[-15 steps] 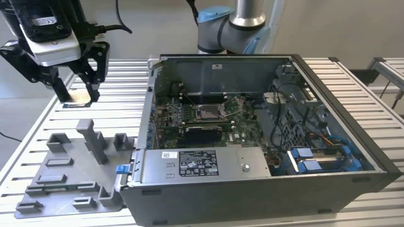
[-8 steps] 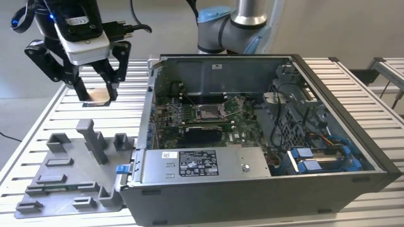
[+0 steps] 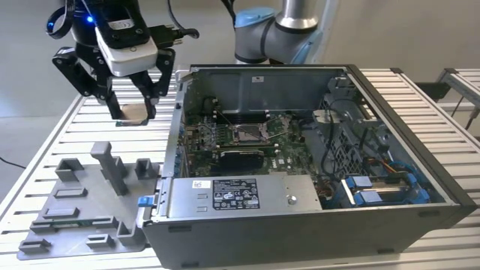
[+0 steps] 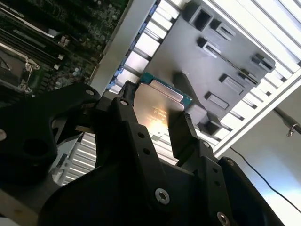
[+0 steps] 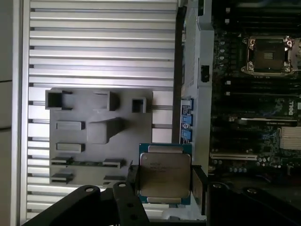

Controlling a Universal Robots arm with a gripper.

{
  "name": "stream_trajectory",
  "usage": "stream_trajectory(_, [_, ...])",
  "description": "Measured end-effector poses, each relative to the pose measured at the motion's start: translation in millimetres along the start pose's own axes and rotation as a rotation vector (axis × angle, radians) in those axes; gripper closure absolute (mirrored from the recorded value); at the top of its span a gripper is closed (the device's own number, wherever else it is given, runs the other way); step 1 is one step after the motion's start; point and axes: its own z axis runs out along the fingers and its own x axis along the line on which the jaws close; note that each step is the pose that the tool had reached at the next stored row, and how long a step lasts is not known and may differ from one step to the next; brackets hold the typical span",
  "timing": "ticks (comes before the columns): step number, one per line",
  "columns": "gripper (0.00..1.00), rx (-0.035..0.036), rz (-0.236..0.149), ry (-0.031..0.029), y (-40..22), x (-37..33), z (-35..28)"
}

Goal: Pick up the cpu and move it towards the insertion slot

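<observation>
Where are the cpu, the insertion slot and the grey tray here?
cpu (image 5: 164, 174): first wrist view, middle of its silvery top face.
insertion slot (image 5: 268, 55): first wrist view, centre of the metal-framed socket.
grey tray (image 5: 136, 127): first wrist view, a bare flat patch.

Robotics lab: industrial arm (image 3: 285, 28), open computer case (image 3: 300, 230) on slatted aluminium table (image 3: 75, 135).

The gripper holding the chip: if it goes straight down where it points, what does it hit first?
Probably the slatted table, between the grey tray and the computer case. The gripper points down, clamping the cpu. The tray's edge is close, so I can't be sure.
</observation>
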Motion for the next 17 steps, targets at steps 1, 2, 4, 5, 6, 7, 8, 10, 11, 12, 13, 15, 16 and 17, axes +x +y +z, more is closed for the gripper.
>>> stream_trajectory(1, [1.00,0.0000,0.000,0.0000,0.1,-3.4,-0.1])
stream_trajectory(2, [1.00,0.0000,0.000,0.0000,0.1,-7.0,-0.2])
stream_trajectory(4, [1.00,0.0000,0.000,0.0000,0.3,-13.9,-0.3])
stream_trajectory(5, [1.00,0.0000,0.000,0.0000,0.4,-17.2,-0.4])
stream_trajectory(6, [1.00,0.0000,0.000,0.0000,0.4,-20.6,-0.5])
stream_trajectory(7, [1.00,0.0000,0.000,0.0000,0.5,-24.0,-0.6])
stream_trajectory(8, [1.00,0.0000,0.000,0.0000,0.5,-27.3,-0.6])
stream_trajectory(10, [1.00,0.0001,0.000,0.0001,0.7,-34.2,-0.9])
stream_trajectory(11, [1.00,0.0000,0.000,0.0000,0.7,-37.4,-0.9])
stream_trajectory(12, [1.00,0.0000,0.000,0.0000,0.8,-40.4,-1.0])
stream_trajectory(13, [1.00,0.0000,0.000,0.0000,0.8,-43.4,-1.0])
stream_trajectory(15, [1.00,0.0000,0.000,0.0000,0.8,-49.2,-1.2])
stream_trajectory(16, [1.00,0.0000,0.000,0.0001,0.9,-51.8,-1.3])
stream_trajectory(17, [1.00,0.0000,0.000,0.0000,0.9,-54.4,-1.3])
